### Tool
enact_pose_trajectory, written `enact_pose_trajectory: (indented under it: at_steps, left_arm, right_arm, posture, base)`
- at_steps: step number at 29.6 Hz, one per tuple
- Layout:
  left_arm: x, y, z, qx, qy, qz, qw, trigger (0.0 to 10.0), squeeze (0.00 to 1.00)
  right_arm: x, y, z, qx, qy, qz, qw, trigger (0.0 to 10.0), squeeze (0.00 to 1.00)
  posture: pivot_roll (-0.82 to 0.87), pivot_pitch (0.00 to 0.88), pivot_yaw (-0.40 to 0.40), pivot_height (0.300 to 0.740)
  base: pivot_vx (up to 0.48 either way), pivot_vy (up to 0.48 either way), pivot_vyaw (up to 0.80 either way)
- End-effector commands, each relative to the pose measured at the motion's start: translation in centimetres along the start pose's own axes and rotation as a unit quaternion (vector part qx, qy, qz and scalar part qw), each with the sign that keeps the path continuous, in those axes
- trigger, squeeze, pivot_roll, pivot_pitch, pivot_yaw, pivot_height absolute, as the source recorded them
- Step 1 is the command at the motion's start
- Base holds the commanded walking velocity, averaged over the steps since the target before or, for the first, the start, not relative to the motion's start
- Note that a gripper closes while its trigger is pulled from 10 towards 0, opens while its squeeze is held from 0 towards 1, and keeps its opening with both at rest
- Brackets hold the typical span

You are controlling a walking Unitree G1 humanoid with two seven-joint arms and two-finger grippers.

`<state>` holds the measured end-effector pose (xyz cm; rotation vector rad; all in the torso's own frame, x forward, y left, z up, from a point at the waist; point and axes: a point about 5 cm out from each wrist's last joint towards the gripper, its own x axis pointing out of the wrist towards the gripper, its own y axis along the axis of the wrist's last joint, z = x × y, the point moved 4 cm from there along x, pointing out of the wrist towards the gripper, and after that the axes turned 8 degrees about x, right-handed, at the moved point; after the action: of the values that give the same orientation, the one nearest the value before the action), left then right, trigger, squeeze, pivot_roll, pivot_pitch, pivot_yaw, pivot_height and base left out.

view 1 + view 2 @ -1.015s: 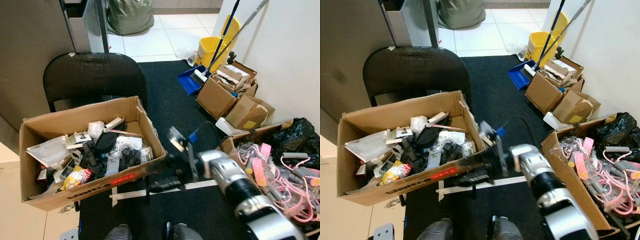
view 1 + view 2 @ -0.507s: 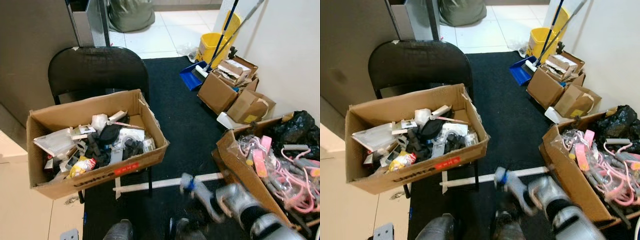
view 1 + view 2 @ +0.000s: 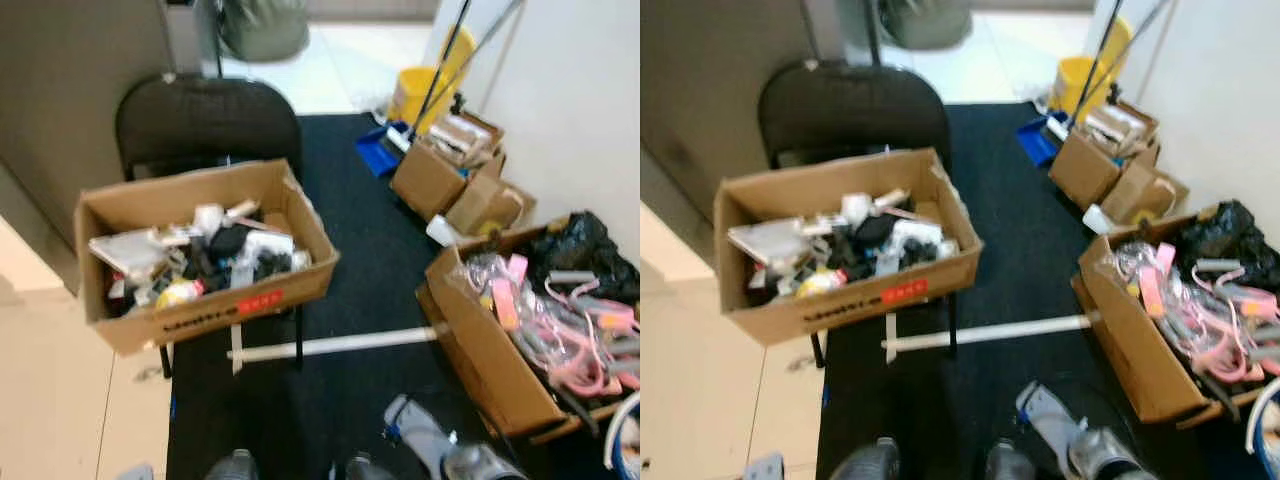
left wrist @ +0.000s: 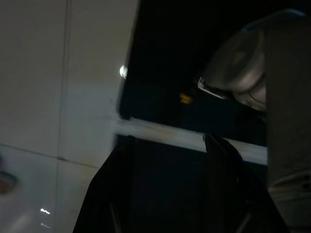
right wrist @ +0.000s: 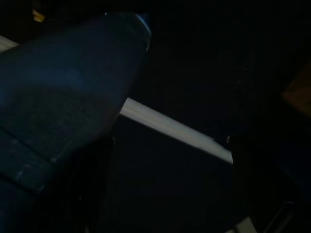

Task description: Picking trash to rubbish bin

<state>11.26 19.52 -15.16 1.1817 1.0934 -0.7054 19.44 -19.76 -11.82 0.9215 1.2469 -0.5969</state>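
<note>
A cardboard box point(image 3: 200, 305) full of mixed trash, wrappers and dark bits rests on the seat of a black chair point(image 3: 205, 115). My right arm point(image 3: 435, 455) hangs low at the bottom of the picture, well clear of the box. In the dim right wrist view my right gripper point(image 5: 170, 145) is open above the black mat, with a white strip point(image 5: 175, 128) showing between its fingers. My left gripper point(image 4: 170, 145) hangs beside my body, open, holding nothing, over the edge of the mat and pale floor tiles.
A second open box point(image 3: 500, 350) of pink cables and a black bag point(image 3: 585, 250) stands on the right. A white strip point(image 3: 340, 343) crosses the black mat. Smaller cardboard boxes point(image 3: 445, 175), a blue dustpan point(image 3: 372, 150) and a yellow mop bucket point(image 3: 420, 95) line the right wall.
My right arm has dropped from the box's front edge to the bottom of the picture. The camera has shifted and the picture is now blurred.
</note>
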Motion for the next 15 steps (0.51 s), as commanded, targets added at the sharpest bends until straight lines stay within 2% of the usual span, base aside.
enact_pose_trajectory:
  at_steps: [1, 3, 6, 11, 15]
  left_arm:
    - [-0.2, -2.2, 2.8, -0.005, -0.03, -0.033, 0.999, 10.0, 0.0]
    - [-0.2, -2.2, 2.9, -0.003, -0.031, -0.033, 0.999, 10.0, 0.0]
    - [-0.2, -2.2, 2.9, -0.003, -0.031, -0.032, 0.999, 10.0, 0.0]
    - [-0.2, -2.1, 2.9, 0.001, -0.032, -0.032, 0.999, 10.0, 0.0]
    - [-0.2, -2.1, 2.9, 0.006, -0.034, -0.033, 0.999, 10.0, 0.0]
  right_arm:
    - [0.5, -3.3, -2.0, 0.011, 0.025, -0.046, 0.999, 10.0, 0.0]
    - [0.6, -4.3, -2.1, -0.009, 0.012, -0.06, 0.998, 10.0, 0.0]
    - [0.7, -4.6, -2.1, -0.017, 0.006, -0.063, 0.998, 10.0, 0.0]
    - [0.7, -4.4, -2.0, -0.026, -0.002, -0.062, 0.998, 10.0, 0.0]
    - [0.5, -3.9, -1.1, -0.054, -0.016, -0.06, 0.997, 10.0, 0.0]
  posture:
    - [0.09, 0.164, -0.063, 0.74]
    - [0.09, 0.164, -0.063, 0.74]
    - [0.09, 0.164, -0.063, 0.74]
    - [0.09, 0.163, -0.063, 0.74]
    - [0.09, 0.163, -0.063, 0.74]
  base:
    - [0.0, 0.0, -0.8]
    - [0.0, 0.0, -0.8]
    - [0.0, 0.0, -0.8]
    - [0.0, 0.0, -0.8]
    - [0.0, 0.0, -0.8]
